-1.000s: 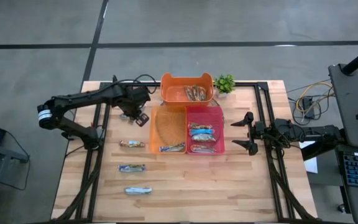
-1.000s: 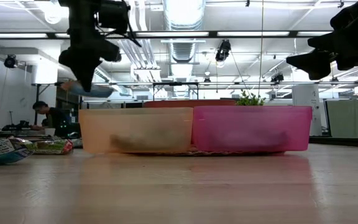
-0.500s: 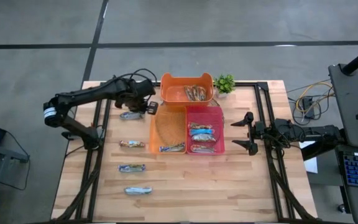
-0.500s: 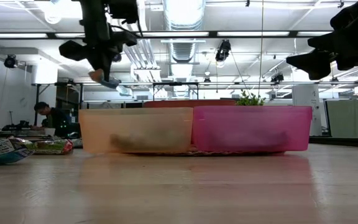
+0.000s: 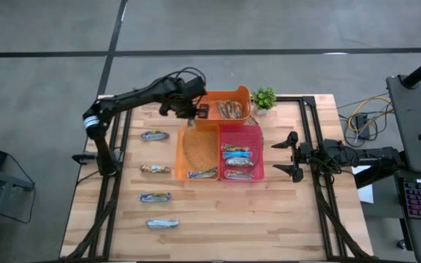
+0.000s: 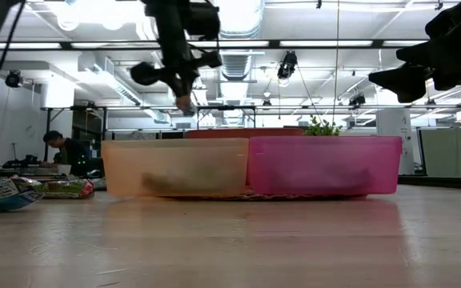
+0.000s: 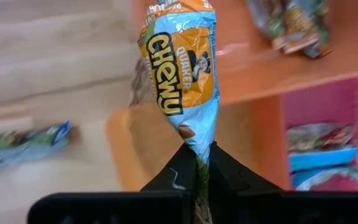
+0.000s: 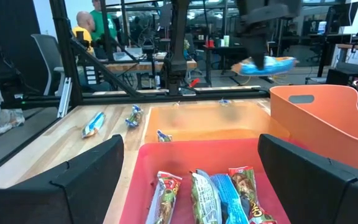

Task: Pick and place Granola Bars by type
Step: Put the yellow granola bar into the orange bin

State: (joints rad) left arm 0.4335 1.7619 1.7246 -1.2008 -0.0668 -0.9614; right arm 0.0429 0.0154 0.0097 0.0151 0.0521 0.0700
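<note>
L gripper | pinched tight on granola bar end | above pale-orange bin rim

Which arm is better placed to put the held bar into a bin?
Left. The left gripper is shut on the blue-orange wrapped granola bar, above the pale orange bin's rim. The right gripper waits open beside the pink bin.

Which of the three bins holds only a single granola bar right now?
The pale orange bin, left of the pink bin: one blue-wrapped bar lies at its near end. The pink bin and the bright orange bin each hold several.
</note>
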